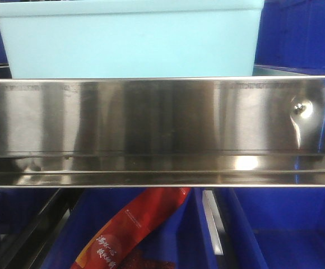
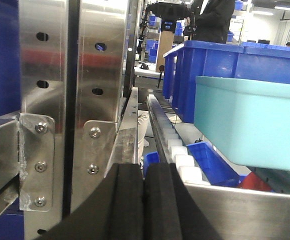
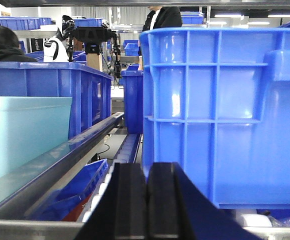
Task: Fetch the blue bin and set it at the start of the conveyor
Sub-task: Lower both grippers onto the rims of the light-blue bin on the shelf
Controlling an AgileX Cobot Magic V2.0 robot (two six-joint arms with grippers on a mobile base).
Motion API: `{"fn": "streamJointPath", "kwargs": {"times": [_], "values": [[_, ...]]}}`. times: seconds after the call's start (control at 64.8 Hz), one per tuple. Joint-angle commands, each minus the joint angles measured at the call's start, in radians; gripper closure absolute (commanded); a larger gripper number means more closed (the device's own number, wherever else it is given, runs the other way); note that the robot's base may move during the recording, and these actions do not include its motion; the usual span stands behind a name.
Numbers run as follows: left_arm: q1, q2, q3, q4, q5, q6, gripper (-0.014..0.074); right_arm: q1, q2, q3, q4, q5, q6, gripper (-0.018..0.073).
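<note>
Both left fingers and right fingers pressed together.

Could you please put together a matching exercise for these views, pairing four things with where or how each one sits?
Things:
1. light turquoise plastic tub
2. shiny stainless-steel shelf rail
3. red printed packet
4. left gripper

Descriptions:
A. lies below the rail, in a dark blue plastic bin
B. shut, holding nothing
C. stands on the shelf, above the rail
D. spans the front view, with a screw near its right end

Pairs: 1-C, 2-D, 3-A, 4-B
</note>
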Motion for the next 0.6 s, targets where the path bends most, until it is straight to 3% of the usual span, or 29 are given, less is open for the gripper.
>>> {"fn": "streamJointPath", "kwargs": {"times": [0.0,0.586], "values": [[0.006,-0.003,-0.003,-0.005,-0.018,-0.001,0.0707,0.003,-0.003,-0.001,0.005,-0.007,-0.009,0.0721],[0.006,-0.003,-0.003,-0.005,-0.031,-0.001,0.0707,0.003,-0.003,-0.001,0.005,-0.044,-0.009,0.0721]]}}
